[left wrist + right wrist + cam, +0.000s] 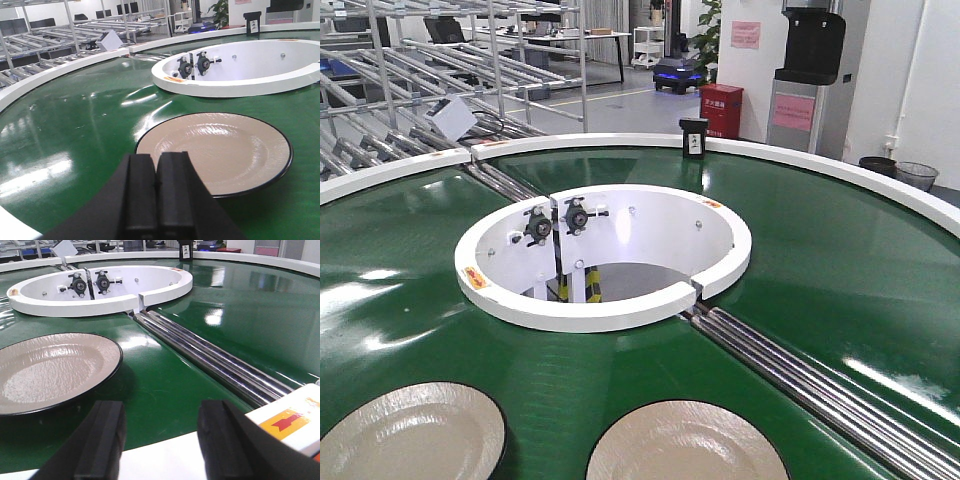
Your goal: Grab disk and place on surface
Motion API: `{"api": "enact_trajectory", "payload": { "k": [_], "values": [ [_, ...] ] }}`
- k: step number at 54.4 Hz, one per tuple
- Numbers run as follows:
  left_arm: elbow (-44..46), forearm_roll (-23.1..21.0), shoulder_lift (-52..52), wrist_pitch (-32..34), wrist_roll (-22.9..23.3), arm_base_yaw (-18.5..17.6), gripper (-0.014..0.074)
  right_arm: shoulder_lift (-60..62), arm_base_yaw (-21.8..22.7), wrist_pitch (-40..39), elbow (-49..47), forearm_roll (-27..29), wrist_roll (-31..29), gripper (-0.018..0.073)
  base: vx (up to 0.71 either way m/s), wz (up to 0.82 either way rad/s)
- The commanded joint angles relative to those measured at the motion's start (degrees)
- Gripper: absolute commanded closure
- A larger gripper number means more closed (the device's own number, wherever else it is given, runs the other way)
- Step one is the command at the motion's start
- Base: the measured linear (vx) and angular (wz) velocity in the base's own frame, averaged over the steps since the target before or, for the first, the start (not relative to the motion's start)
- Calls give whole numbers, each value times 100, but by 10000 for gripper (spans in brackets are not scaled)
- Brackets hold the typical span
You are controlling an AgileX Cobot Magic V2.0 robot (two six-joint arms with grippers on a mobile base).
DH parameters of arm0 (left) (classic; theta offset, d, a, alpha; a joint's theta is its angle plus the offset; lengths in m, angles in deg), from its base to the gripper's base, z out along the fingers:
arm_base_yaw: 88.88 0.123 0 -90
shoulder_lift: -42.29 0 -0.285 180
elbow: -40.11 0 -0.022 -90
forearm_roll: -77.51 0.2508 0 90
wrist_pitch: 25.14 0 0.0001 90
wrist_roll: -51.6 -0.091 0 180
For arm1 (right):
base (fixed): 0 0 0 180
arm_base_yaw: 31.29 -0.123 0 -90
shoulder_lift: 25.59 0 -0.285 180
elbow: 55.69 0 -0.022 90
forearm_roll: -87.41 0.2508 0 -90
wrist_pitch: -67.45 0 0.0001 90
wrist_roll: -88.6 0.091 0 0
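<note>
Green belt bears round disk lying flat, face up; left hand closed.

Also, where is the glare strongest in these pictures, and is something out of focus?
Front view: broad white glare on the belt at the left, otherwise sharp. Left wrist view: lights reflect on the belt lower left; the left fingers, shut, look soft. Right wrist view: sheen on the rollers and the plate; the right fingers, open, are blurred.
</note>
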Motion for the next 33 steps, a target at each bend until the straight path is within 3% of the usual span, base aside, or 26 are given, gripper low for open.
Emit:
{"api": "enact_trajectory", "payload": {
  "k": [1,27,33],
  "values": [
    [-142,-5,-78,501,46,-39,595,41,23,-412,-27,8,-51,154,0,0],
    [-142,-5,-78,501,46,-39,595,41,23,-412,-27,8,-56,154,0,0],
    [-142,-5,-78,501,46,-39,595,41,23,-406,-27,-342,-469,154,0,0]
  ]
}}
